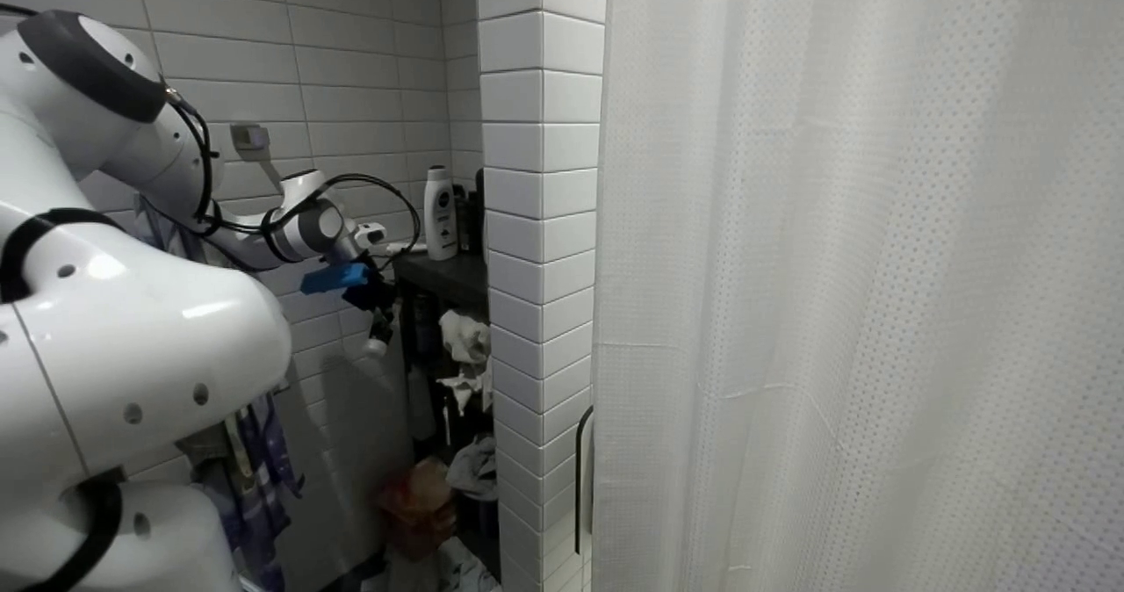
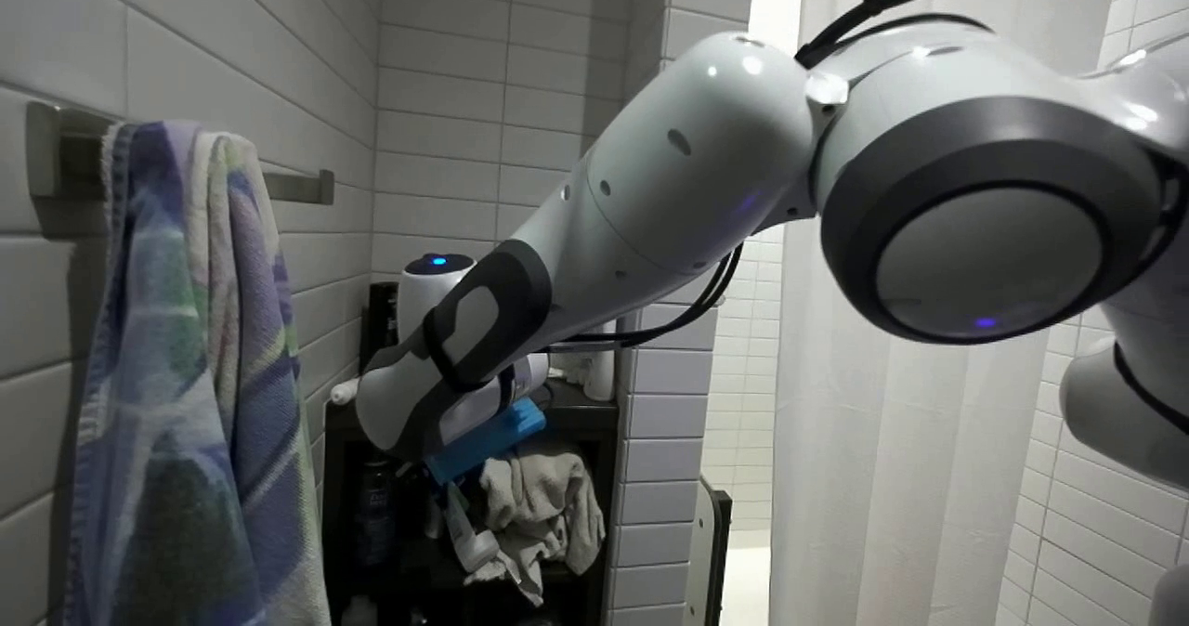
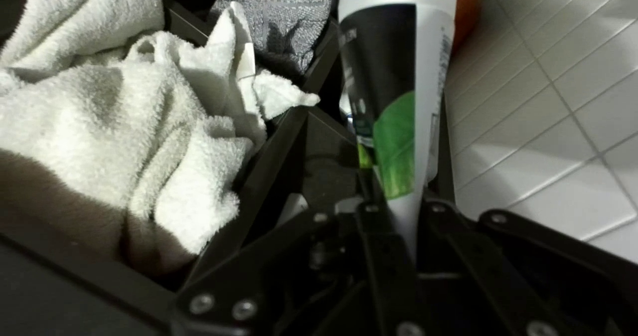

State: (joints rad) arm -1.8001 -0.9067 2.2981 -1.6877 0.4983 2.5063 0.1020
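My gripper [image 3: 401,201] is shut on the narrow end of a squeeze tube [image 3: 381,62], white with a black and green label. Its wide white end points away from the jaws in the wrist view, and downward in both exterior views, where the tube [image 1: 378,335] hangs beside the dark shelf unit [image 1: 439,280]. A crumpled white towel [image 3: 149,101] lies on a shelf close by, left of the tube in the wrist view. The arm mostly hides the gripper in an exterior view, though the tube [image 2: 469,533] shows below it, before the towel [image 2: 548,496].
A white bottle [image 1: 440,214] stands on the shelf unit's top. A tiled wall [image 3: 543,126] runs right of the tube in the wrist view. A tiled pillar [image 1: 543,249] and a shower curtain [image 1: 834,267] stand nearby. A colored towel [image 2: 186,375] hangs from a wall bar.
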